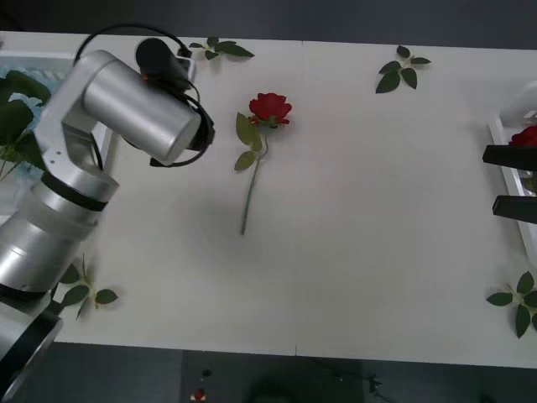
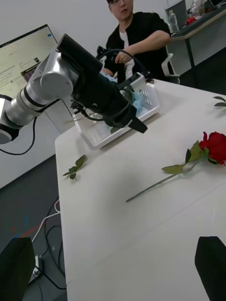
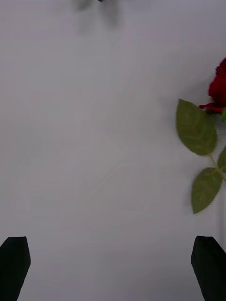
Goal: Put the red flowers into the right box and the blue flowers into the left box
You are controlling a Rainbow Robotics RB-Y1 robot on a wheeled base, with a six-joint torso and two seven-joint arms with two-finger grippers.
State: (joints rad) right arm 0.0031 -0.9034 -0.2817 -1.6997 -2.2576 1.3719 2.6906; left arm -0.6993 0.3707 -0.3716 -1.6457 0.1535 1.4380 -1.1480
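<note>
Beside the left pincer [image 3: 112, 268], a red rose [image 3: 218, 89]

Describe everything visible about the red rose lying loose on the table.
The red rose is artificial-looking: one small crimson bloom, a thin green stem and a few green leaves beside and below the bloom. It lies flat on the white table, bloom toward the far edge, stem pointing back toward the robot. Nothing touches it. The open left gripper hovers beside its leaves.

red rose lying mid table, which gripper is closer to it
Left. The left gripper hangs open above the table right beside the red rose. The right gripper is open far off, at the right box.
</note>
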